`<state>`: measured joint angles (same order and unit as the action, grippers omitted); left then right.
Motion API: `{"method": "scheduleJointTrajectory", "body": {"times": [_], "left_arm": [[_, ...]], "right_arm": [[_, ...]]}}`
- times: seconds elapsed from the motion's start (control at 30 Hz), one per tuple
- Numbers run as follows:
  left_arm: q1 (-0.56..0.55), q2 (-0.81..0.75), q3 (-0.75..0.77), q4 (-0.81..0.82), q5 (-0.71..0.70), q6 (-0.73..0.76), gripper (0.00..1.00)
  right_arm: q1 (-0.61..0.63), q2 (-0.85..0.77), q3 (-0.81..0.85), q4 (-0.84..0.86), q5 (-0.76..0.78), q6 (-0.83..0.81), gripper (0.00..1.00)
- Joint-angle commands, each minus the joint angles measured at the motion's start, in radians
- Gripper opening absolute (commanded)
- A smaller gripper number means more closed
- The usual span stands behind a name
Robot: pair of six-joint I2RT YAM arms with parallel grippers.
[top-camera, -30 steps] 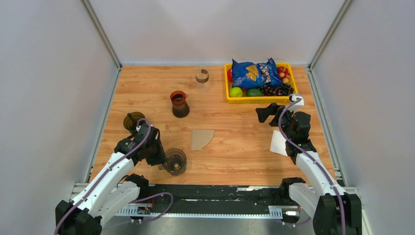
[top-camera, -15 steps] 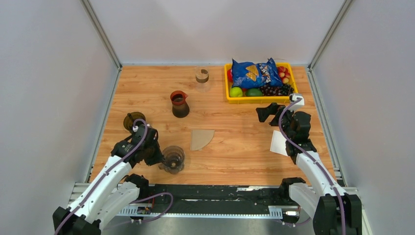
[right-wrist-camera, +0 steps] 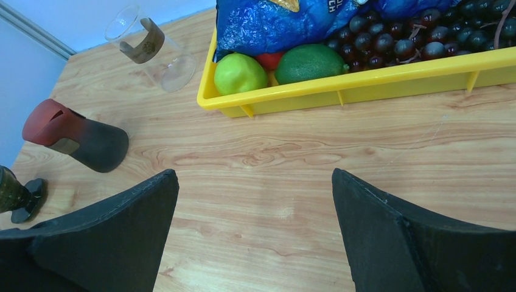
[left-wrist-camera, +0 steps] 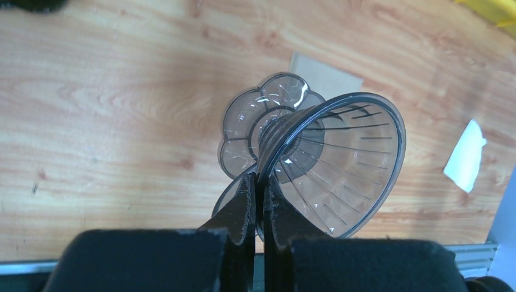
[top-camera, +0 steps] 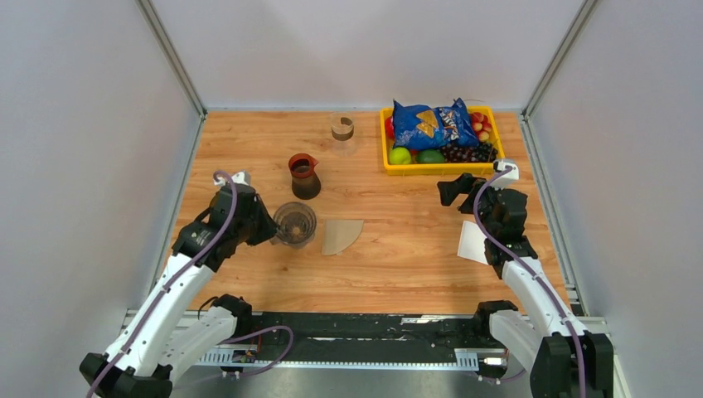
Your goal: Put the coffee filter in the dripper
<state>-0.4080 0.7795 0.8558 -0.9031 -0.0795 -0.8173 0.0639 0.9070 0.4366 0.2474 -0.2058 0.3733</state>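
Wooden table (top-camera: 414, 265) | left hand (left-wrist-camera: 258, 188) clamps dripper (left-wrist-camera: 331, 164) rim | right hand (right-wrist-camera: 254, 175) wide, empty | filter (top-camera: 341, 235) flat: probably light, floppy; pinch edge.

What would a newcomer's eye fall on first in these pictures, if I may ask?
The yellow crate at the far right of the table, heaped with a blue chip bag and fruit, stands out most. Next comes the left gripper, shut on the rim of the clear dripper left of centre, beside the flat brown filter. The right gripper hangs wide open near the crate.
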Motion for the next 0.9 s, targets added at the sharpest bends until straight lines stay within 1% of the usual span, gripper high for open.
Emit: {"method": "scheduleJointTrajectory", "body": {"times": [0.0,0.2,0.3,0.37,0.47,0.63,0.77,0.87], "left_arm": [[-0.002,0.064,0.118,0.168,-0.057,0.06,0.0],[0.001,0.239,0.309,0.249,-0.164,0.133,0.0],[0.01,0.328,0.391,0.259,-0.165,0.164,0.0],[0.03,0.394,0.453,0.26,-0.145,0.181,0.0],[0.08,0.488,0.542,0.265,-0.071,0.198,0.0],[0.148,0.583,0.65,0.264,0.02,0.204,0.0],[0.184,0.66,0.71,0.246,0.095,0.187,0.0],[0.195,0.685,0.729,0.237,0.121,0.167,0.0]], "right_arm": [[-0.003,-0.019,0.048,0.004,0.032,0.018,1.0],[-0.003,-0.02,0.051,-0.002,0.045,0.022,1.0],[-0.003,-0.023,0.052,-0.004,0.053,0.022,1.0],[-0.003,-0.025,0.051,-0.006,0.061,0.022,1.0],[-0.003,-0.026,0.051,-0.012,0.087,0.024,1.0],[-0.003,-0.03,0.053,-0.022,0.103,0.023,1.0],[-0.003,-0.026,0.054,-0.025,0.108,0.027,1.0],[-0.003,-0.019,0.058,-0.027,0.108,0.029,1.0]]}}
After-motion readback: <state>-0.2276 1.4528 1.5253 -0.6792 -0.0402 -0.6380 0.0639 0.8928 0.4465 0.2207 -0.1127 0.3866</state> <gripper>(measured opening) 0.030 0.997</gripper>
